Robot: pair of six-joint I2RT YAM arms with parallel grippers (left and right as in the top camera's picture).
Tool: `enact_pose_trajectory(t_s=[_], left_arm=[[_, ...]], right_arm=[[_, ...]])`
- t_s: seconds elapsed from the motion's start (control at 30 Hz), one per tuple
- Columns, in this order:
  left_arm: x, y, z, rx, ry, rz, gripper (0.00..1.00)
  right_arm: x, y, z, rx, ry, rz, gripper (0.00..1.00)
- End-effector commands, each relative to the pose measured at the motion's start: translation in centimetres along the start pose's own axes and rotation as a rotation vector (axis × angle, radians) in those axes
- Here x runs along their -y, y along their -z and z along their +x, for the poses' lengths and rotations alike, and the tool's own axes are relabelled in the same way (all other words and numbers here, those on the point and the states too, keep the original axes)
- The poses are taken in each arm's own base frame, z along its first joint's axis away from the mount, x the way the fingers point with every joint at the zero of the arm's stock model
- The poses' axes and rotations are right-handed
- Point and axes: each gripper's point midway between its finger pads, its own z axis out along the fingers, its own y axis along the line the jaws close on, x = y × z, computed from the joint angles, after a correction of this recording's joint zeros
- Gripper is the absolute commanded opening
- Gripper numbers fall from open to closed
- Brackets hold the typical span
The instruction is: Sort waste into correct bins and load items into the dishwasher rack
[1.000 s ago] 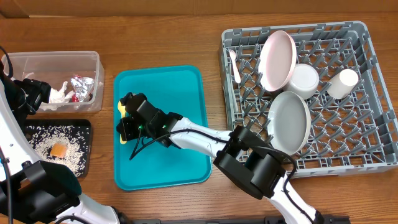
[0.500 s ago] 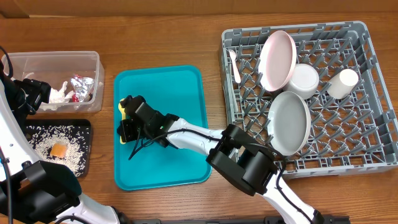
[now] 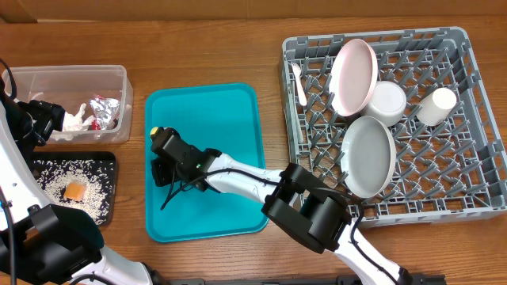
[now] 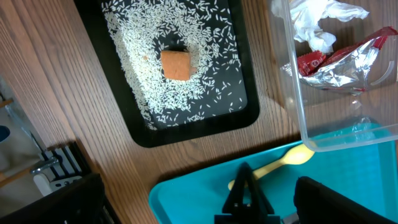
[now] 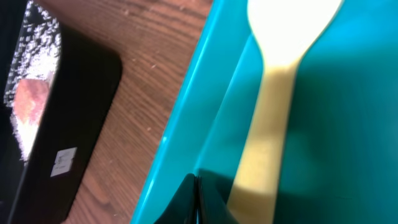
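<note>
A pale yellow spoon (image 3: 152, 133) lies at the left edge of the teal tray (image 3: 230, 119). My right gripper (image 5: 196, 199) is shut and empty, its tip on the tray floor just left of the spoon's handle (image 5: 264, 143). My left gripper (image 3: 41, 117) hovers open over the clear tub (image 3: 67, 73), which holds a white napkin (image 4: 320, 22) and a foil wrapper (image 4: 348, 59). Rice and an orange cube (image 4: 176, 64) lie in the black tray (image 4: 134, 127). The grey rack (image 3: 475, 95) holds a pink plate (image 3: 352, 75), a grey-green plate (image 3: 367, 154), a bowl (image 3: 386, 103), a cup (image 3: 437, 105) and a pinkish utensil (image 3: 299, 83).
My right arm (image 3: 245, 176) stretches across the teal tray from the front. The tub and black tray sit close together left of the teal tray, with a strip of wooden table (image 3: 206, 47) behind them.
My right gripper has come down a little to the tray floor, beside the spoon. The left arm has not moved.
</note>
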Motion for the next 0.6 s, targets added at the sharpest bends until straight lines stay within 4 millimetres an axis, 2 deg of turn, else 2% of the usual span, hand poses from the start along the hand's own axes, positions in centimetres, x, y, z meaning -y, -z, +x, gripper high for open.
enact_pose_trajectory(t_s=[0.0,0.07,0.23,0.4,0.53,0.57], left_arm=[[0.0,0.2,0.1,0.010,0.007,-0.002,1.00],[0.0,0.2,0.1,0.010,0.007,-0.002,1.00],[0.0,0.2,0.1,0.010,0.007,-0.003,1.00],[0.0,0.2,0.1,0.010,0.007,-0.002,1.00],[0.0,0.2,0.1,0.010,0.007,-0.002,1.00],[0.0,0.2,0.1,0.010,0.007,-0.003,1.00]], right_arm=[[4.3,0.7,-2.5,0.059,0.026,0.158,0.04],[5.2,1.7,-4.2,0.082,0.061,0.230,0.04],[8.4,5.9,-8.4,0.129,0.095,0.455,0.04],[10.3,8.2,-10.4,0.118,0.056,0.504,0.04],[10.8,10.8,-12.7,0.142,0.021,0.512,0.04],[10.8,11.6,-13.4,0.153,0.012,0.513,0.07]])
